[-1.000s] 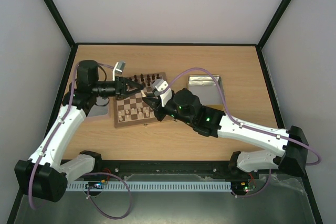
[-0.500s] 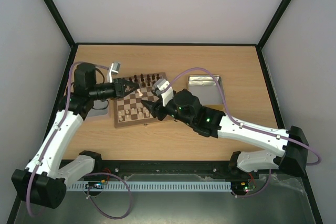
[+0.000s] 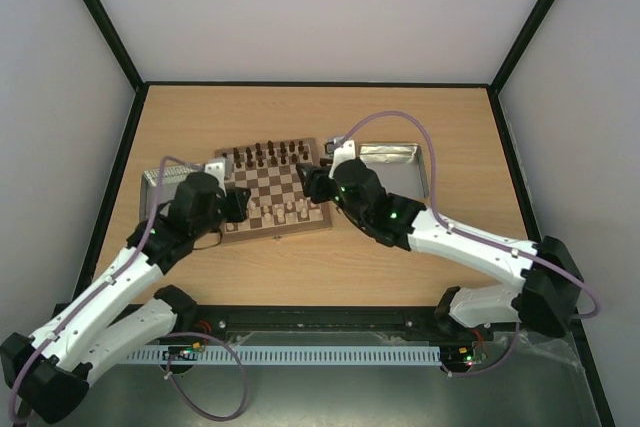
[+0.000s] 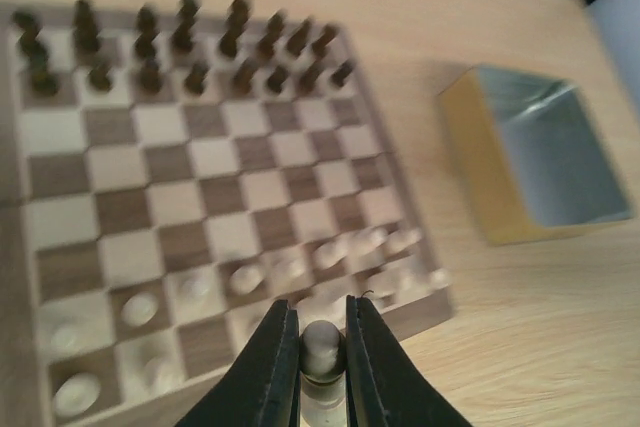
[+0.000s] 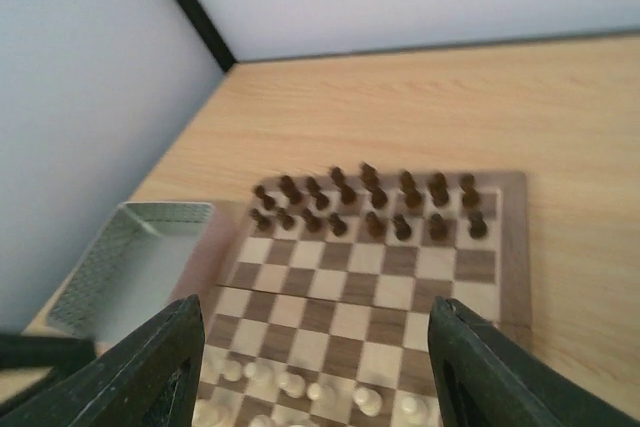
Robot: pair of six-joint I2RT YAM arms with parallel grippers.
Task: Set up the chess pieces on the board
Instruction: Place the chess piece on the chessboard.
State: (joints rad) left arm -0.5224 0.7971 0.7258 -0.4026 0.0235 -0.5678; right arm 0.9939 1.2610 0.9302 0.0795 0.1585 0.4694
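The left hand point(image 4: 320, 322) is pinched narrow on one pale chess piece point(image 4: 321, 349) over the near edge of the board point(image 4: 200, 177). Ahead of it, the other pale chess pieces point(image 4: 250, 277) stand along the near rows and dark pieces point(image 4: 190, 42) along the far rows. A metal tin point(image 4: 545, 162) lies on the table point(image 4: 520, 327) to its right. The right hand point(image 5: 318, 372) gapes wide and empty above the board's right side.
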